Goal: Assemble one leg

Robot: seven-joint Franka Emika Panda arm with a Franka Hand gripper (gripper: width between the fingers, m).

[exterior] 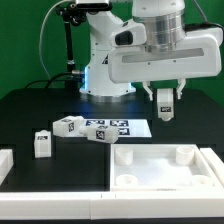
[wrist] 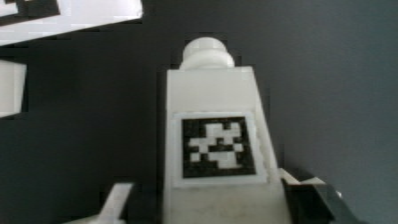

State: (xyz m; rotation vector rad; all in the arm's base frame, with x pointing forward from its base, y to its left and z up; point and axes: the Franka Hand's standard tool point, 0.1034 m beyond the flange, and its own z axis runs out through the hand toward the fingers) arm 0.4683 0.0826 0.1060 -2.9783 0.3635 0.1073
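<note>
Beyond the white panel at the table's front right corner, your gripper clamps the leg in the air. It is a white block with a black-and-white tag, nearly level, rounded peg pointing toward the exterior camera.

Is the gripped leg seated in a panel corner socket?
No: the exterior view shows the gripper holding the leg over the black table, well apart from the panel, whose visible sockets look empty.
</note>
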